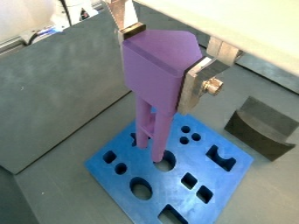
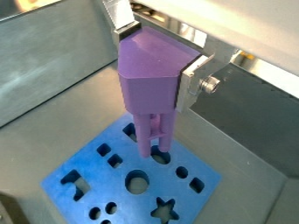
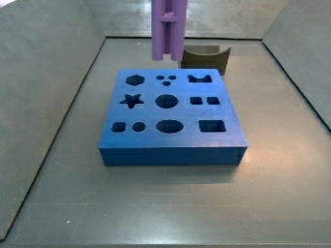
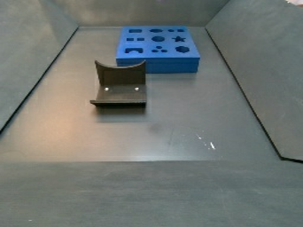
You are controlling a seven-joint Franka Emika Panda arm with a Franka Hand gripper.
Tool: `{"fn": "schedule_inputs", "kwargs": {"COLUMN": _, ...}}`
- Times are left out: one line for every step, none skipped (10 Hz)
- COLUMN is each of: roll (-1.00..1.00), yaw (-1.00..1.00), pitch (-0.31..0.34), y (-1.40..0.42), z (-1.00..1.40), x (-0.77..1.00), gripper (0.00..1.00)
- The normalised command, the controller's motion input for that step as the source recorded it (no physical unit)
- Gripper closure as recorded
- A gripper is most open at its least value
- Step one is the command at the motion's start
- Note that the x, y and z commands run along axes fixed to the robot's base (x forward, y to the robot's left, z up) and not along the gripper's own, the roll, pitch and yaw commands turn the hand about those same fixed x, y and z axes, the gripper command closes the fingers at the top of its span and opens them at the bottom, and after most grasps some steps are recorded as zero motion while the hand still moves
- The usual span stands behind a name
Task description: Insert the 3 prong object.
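Observation:
My gripper (image 1: 162,54) is shut on the wide head of the light-purple 3 prong object (image 1: 158,74), one silver finger (image 1: 193,83) on each side; both wrist views show this (image 2: 160,57). The piece (image 2: 149,96) hangs upright with its rods pointing down over the blue block (image 1: 176,179). The rod tips are well above the block's top, but look close to three small round holes (image 1: 187,134). In a side view only the rods (image 3: 168,29) show, above the far edge of the block (image 3: 168,121), near the three holes (image 3: 165,79). The gripper is out of both side views.
A dark brown curved block (image 3: 207,56) lies on the floor just beyond the blue block, also seen in a side view (image 4: 119,86) and a wrist view (image 1: 263,129). Grey walls (image 3: 65,87) enclose the floor. The blue block (image 4: 160,46) has several differently shaped holes.

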Motion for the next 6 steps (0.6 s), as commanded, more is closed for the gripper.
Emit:
{"fn": "schedule_inputs", "kwargs": {"roll": 0.01, "yaw": -1.0, "pitch": 0.0, "y": 0.0, "z": -0.09, "x": 0.0, "gripper": 1.0}}
{"fn": "schedule_inputs", "kwargs": {"roll": 0.02, "yaw": -1.0, "pitch": 0.0, "y": 0.0, "z": -0.09, "x": 0.0, "gripper": 1.0}}
{"fn": "schedule_inputs", "kwargs": {"roll": 0.0, "yaw": -1.0, "pitch": 0.0, "y": 0.0, "z": -0.09, "x": 0.0, "gripper": 1.0}}
{"fn": "schedule_inputs", "kwargs": {"roll": 0.0, "yaw": -0.98, "pitch": 0.0, "y": 0.03, "z": 0.0, "x": -0.02, "gripper": 1.0}}
{"fn": "schedule_inputs", "kwargs": {"roll": 0.01, "yaw": -0.92, "pitch": 0.0, "y": 0.09, "z": -0.06, "x": -0.07, "gripper": 1.0}}
{"fn": "schedule_inputs", "kwargs": {"roll": 0.02, "yaw": -0.84, "pitch": 0.0, "y": 0.2, "z": -0.2, "x": -0.08, "gripper": 1.0}}
